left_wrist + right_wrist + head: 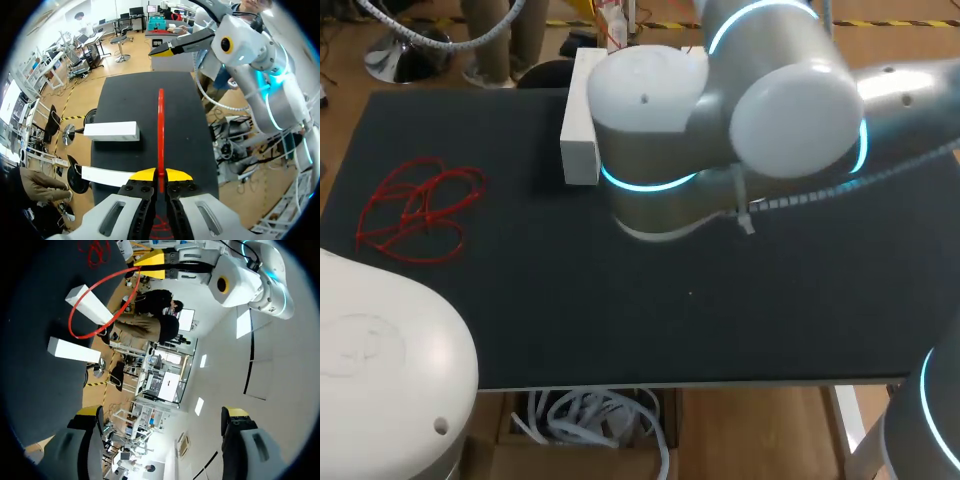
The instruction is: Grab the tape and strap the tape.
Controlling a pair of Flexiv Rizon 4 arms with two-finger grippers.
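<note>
- Tightly pressed together, the left fingers [149, 175] pinch the red tape loop [160, 125] between their yellow tips. The loop stands out straight ahead of them, over the black table [187, 125].
- Two white blocks lie on the table to one side of the loop: one [111, 131] ahead of the left fingers, the other [105, 176] just beside them.
- The right fingers [89, 411] are spread wide with nothing between them, well apart from the loop.
- A tangle of loose red tape [420, 210] lies on the table below the left fingers.
</note>
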